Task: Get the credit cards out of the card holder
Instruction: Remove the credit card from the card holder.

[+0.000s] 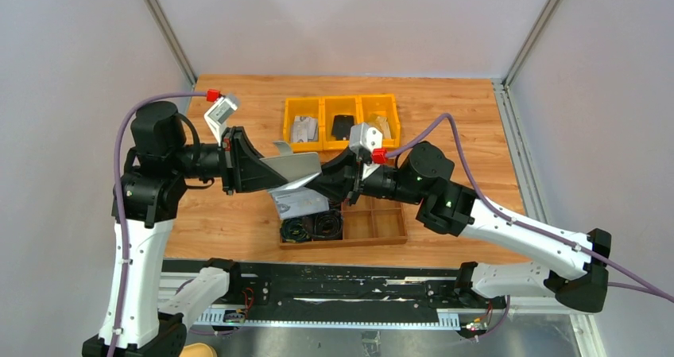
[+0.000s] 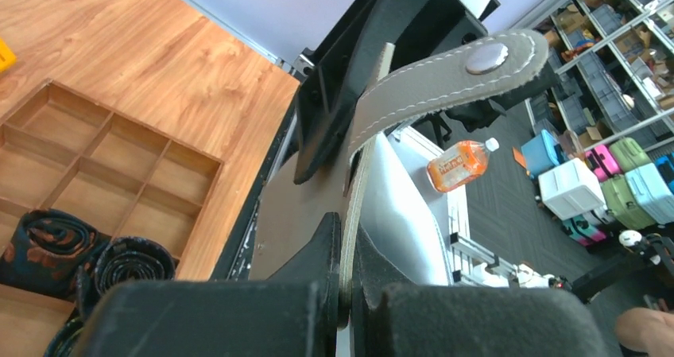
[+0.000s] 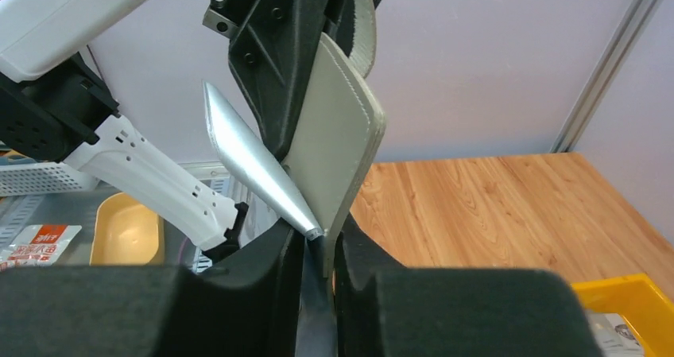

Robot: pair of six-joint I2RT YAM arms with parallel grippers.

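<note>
The holder [image 1: 296,164] hangs in the air between the two arms, above the near middle of the counter [image 1: 230,226] and over the left end of a wooden tray [image 1: 373,226]. The left pincer [image 1: 266,170] is clamped on one edge of it: in the left wrist view its fingers [image 2: 318,293] press tight on the thin grey edge, and the strap [image 2: 445,75] with a metal snap [image 2: 486,57] curls away above. The right pincer [image 3: 318,254] comes from the opposite side and is closed on the corner of a silvery card [image 3: 246,158], which fans out from the holder. The holder's pale flap runs down into the same gap beside that card, so whether the fingers pinch the card alone is hard to tell. The two pincers are close together, nearly nose to nose. Rolled-up dark cloth strips lie in the tray's left compartments, directly under the holder. Three yellow bins [image 1: 342,118] stand in a row farther back on the counter.
</note>
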